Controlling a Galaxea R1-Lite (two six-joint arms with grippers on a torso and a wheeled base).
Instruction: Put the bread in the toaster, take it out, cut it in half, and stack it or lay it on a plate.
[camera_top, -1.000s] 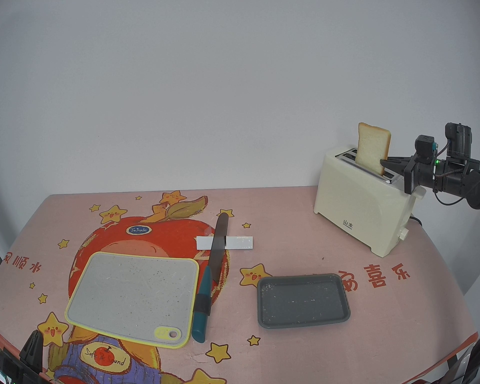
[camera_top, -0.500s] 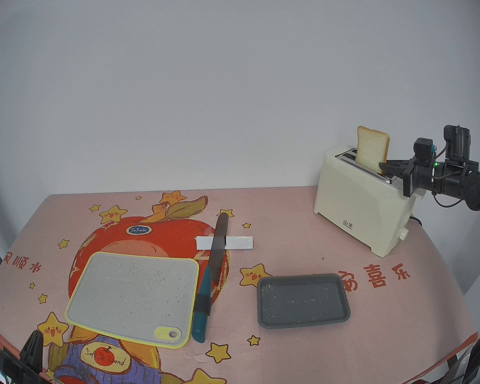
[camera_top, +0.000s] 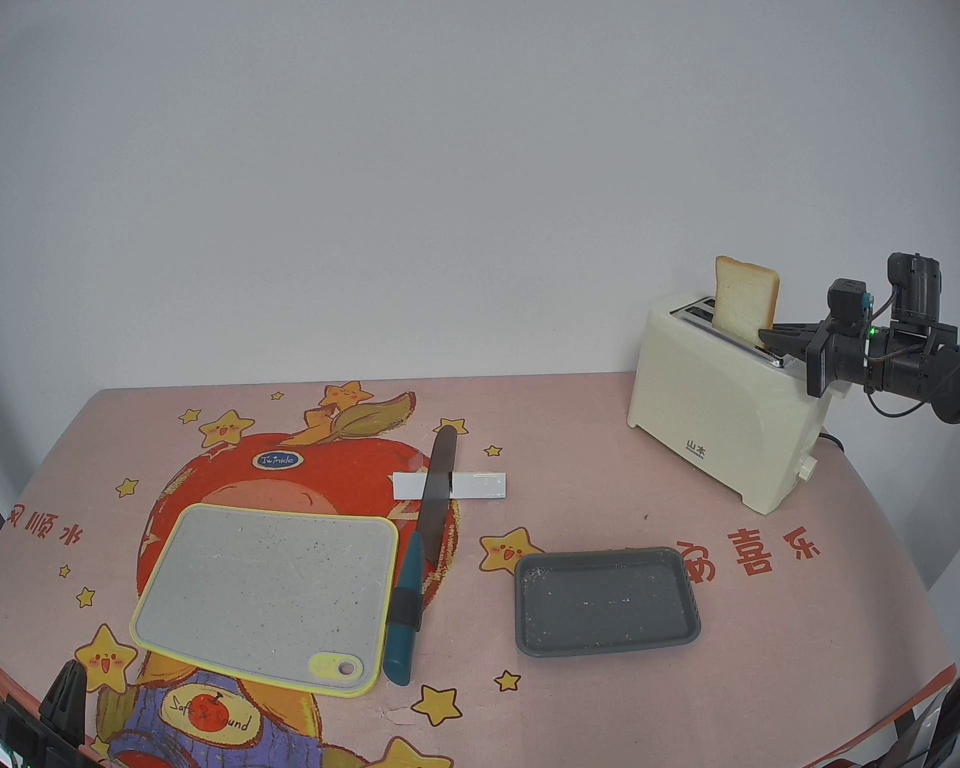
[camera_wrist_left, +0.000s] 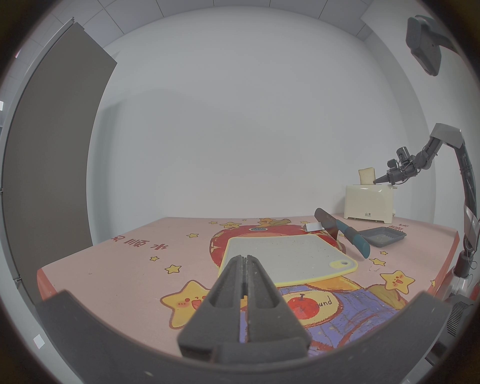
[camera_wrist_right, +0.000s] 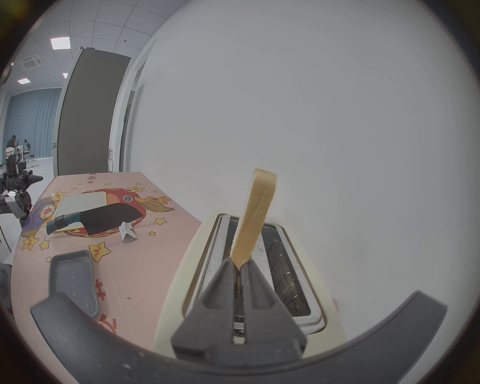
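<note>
The toaster (camera_top: 725, 395) is smooth cream plastic with a soft gloss, its slots rimmed in shiny metal; the bread (camera_top: 745, 298) looks dry and porous. The plate (camera_top: 606, 600) is matt grey plastic, the board (camera_top: 265, 595) matt and speckled. The knife (camera_top: 418, 555) has a dull dark blade and a plastic handle, on a smooth printed cloth (camera_top: 600, 470).

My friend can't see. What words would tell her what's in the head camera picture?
The right gripper holds a slice of bread upright over a white toaster on a pink table. Nearer lie a cutting board, a knife beside it and a grey tray.
</note>
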